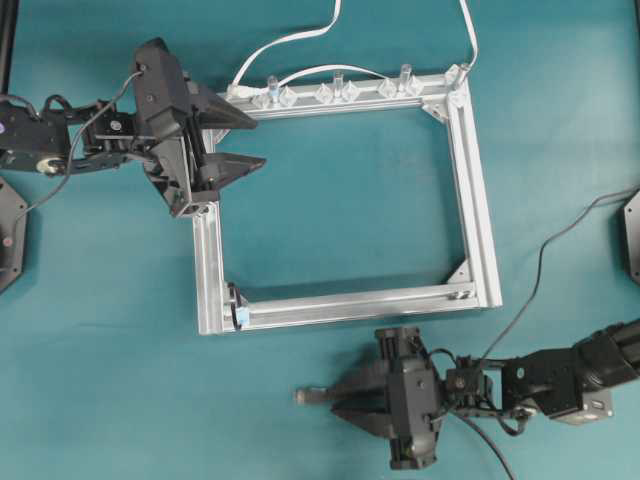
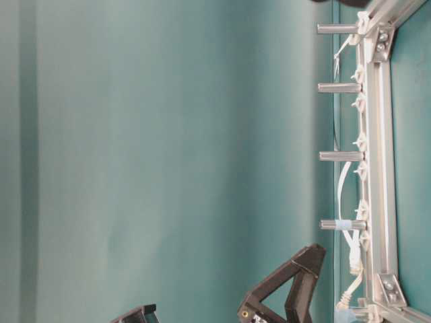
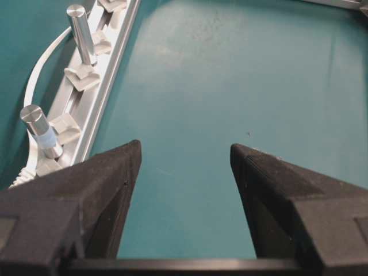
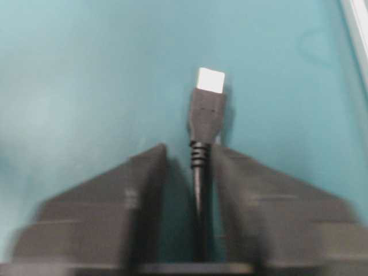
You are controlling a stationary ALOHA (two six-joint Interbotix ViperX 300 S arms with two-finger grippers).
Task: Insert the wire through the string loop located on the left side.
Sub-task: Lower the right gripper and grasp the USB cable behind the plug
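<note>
my right gripper (image 4: 191, 158) closes around the wire (image 4: 202, 135) on the teal table (image 1: 100, 400), below the aluminium frame (image 1: 478, 200).

the cable runs up the narrow gap between my right fingers (image 4: 115, 201), which sit close on either side of it; whether they pinch it yet i cannot tell, the view being blurred. the plug and its metal tip stick out just ahead of my fingertips. my left gripper (image 3: 185, 158) hangs with jaws wide apart and nothing between them, over the frame's top-left corner, steel posts (image 3: 80, 31) and a white cable (image 3: 40, 63) to its left. the string loop (image 1: 238, 318) sits at the frame's lower-left corner, well ahead of the plug.
</note>
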